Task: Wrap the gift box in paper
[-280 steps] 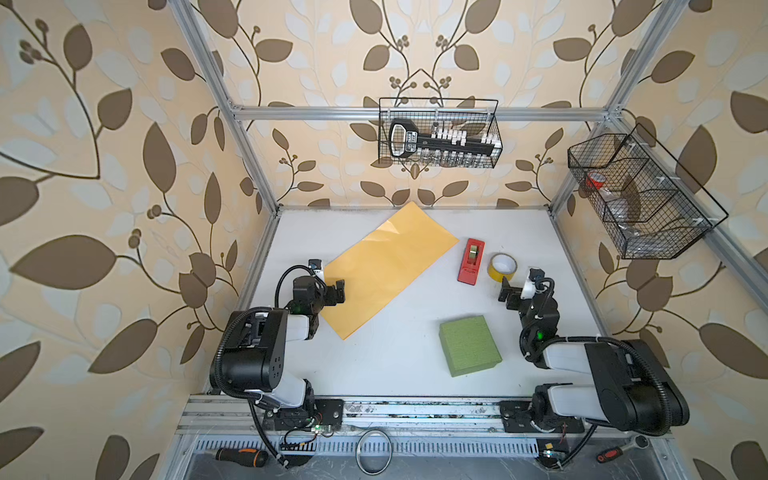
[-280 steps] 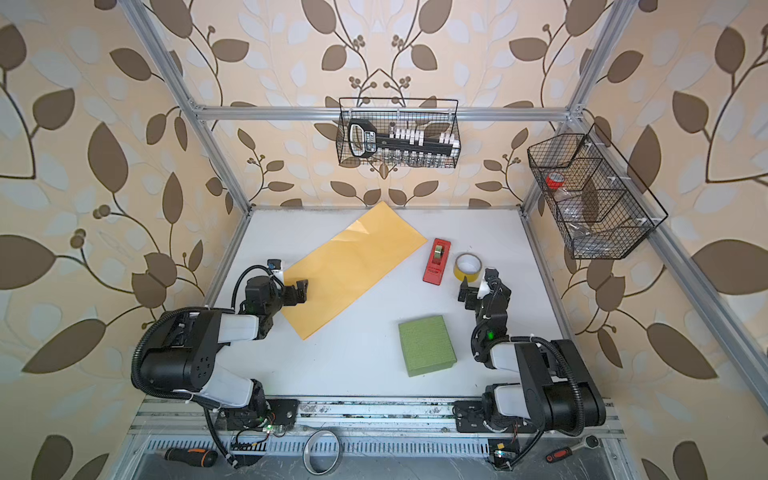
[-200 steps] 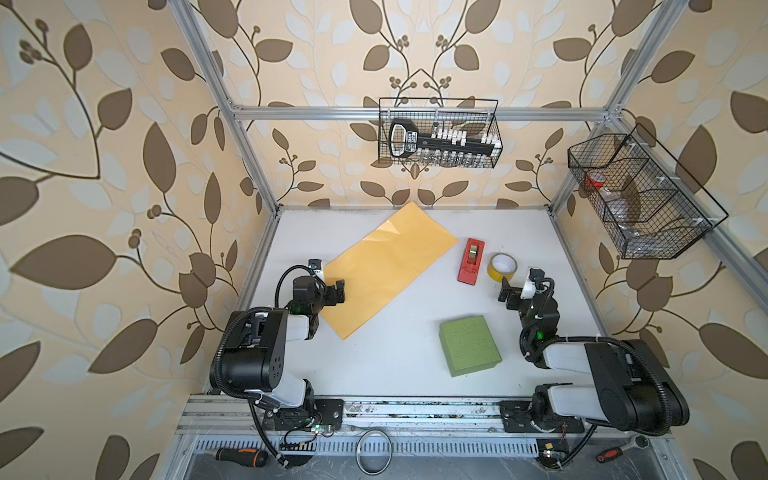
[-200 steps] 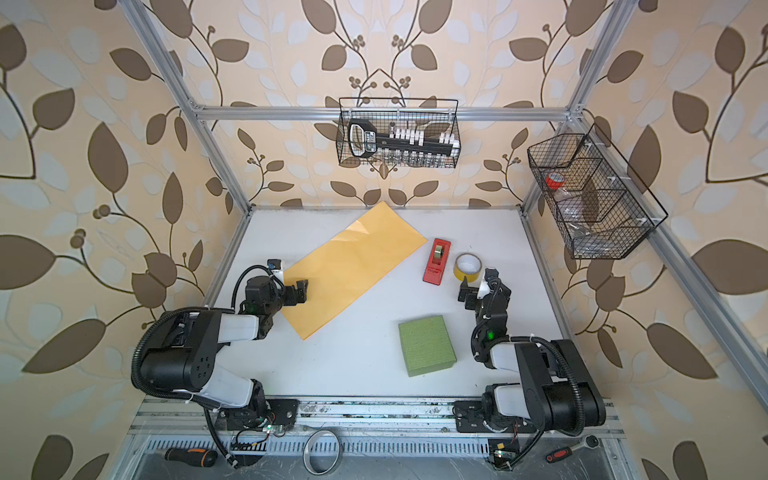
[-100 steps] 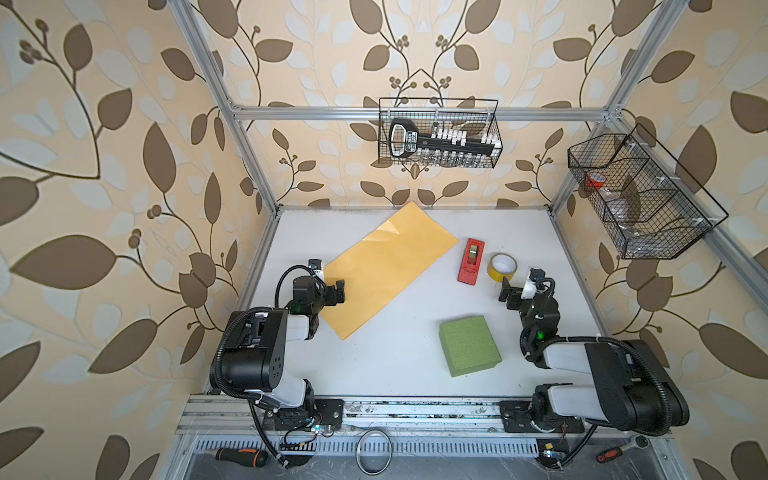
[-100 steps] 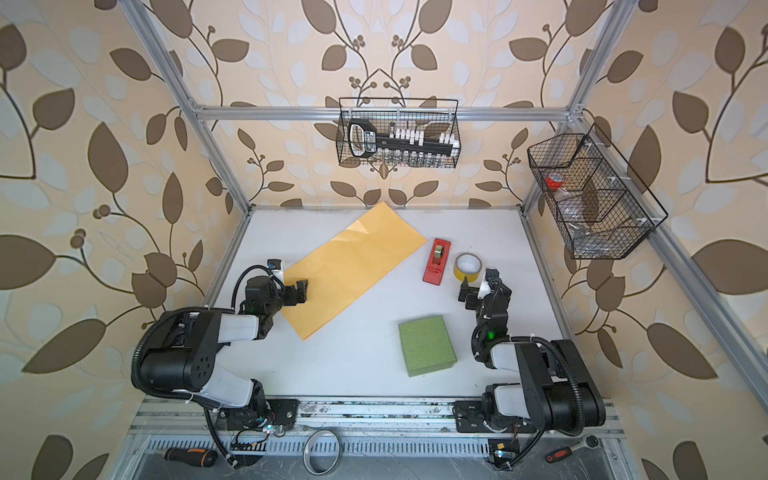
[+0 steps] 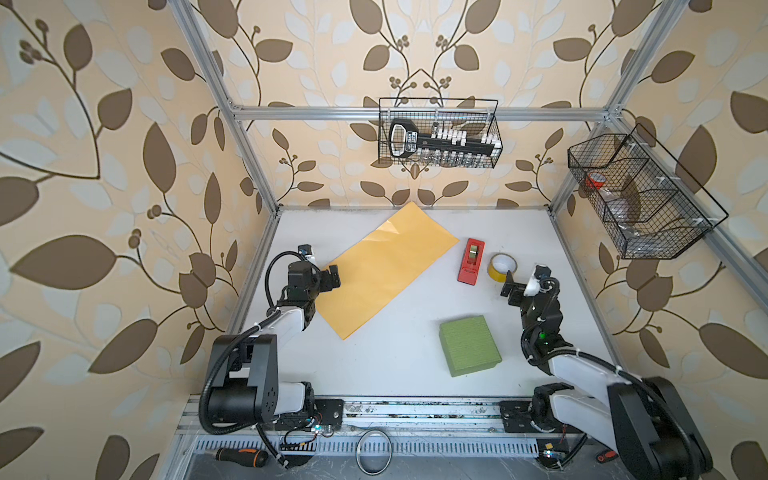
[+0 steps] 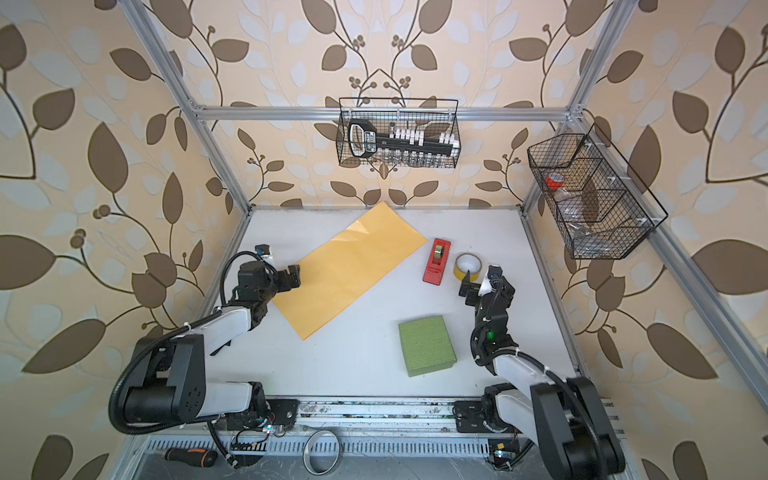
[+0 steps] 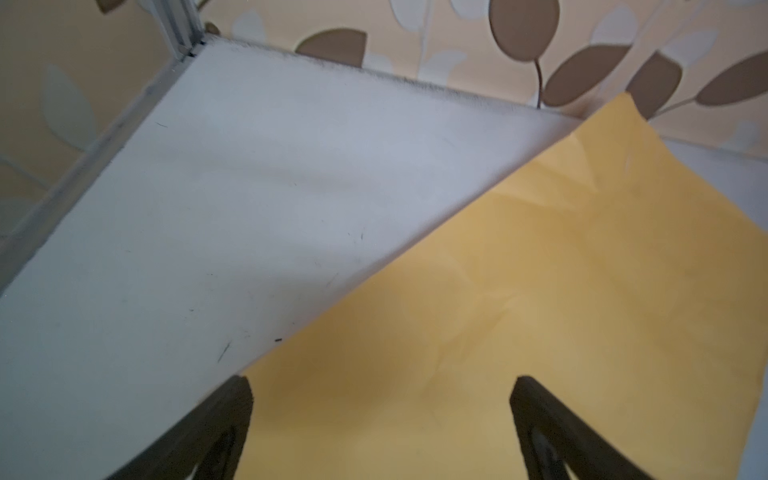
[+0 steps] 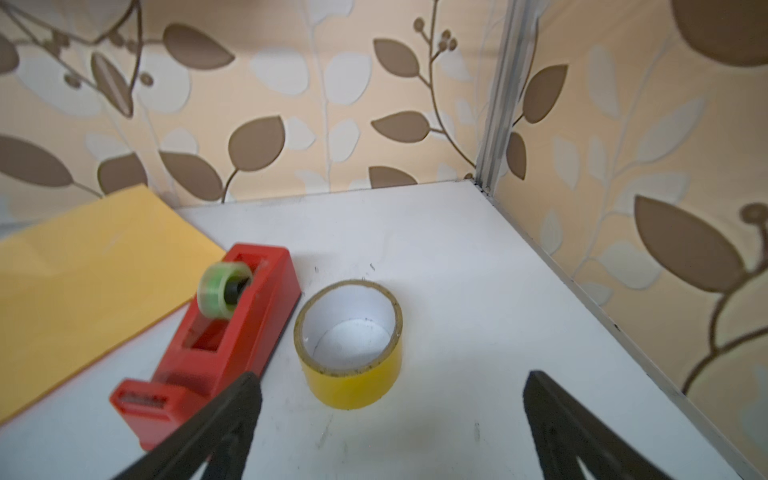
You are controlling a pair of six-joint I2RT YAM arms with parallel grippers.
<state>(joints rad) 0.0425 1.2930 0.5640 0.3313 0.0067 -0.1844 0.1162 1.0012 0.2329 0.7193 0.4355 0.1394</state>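
Start of wrap, nothing folded yet. Flat paper [image 7: 386, 266] centre-left on bench [image 7: 395, 374], bare box [image 7: 468, 345] lower centre-right, well apart. Left claw [image 7: 331, 277] spread at paper edge, right claw [image 7: 508, 286] spread, empty, near tape roll [image 7: 502, 266]. All steps left.

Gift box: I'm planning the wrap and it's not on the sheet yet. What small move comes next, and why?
Probably bring the right pincer over the green gift box to carry it onto the paper. The box lies on bare table, apart from the paper, nearest the right arm; that pincer hangs open and empty by the yellow tape roll.
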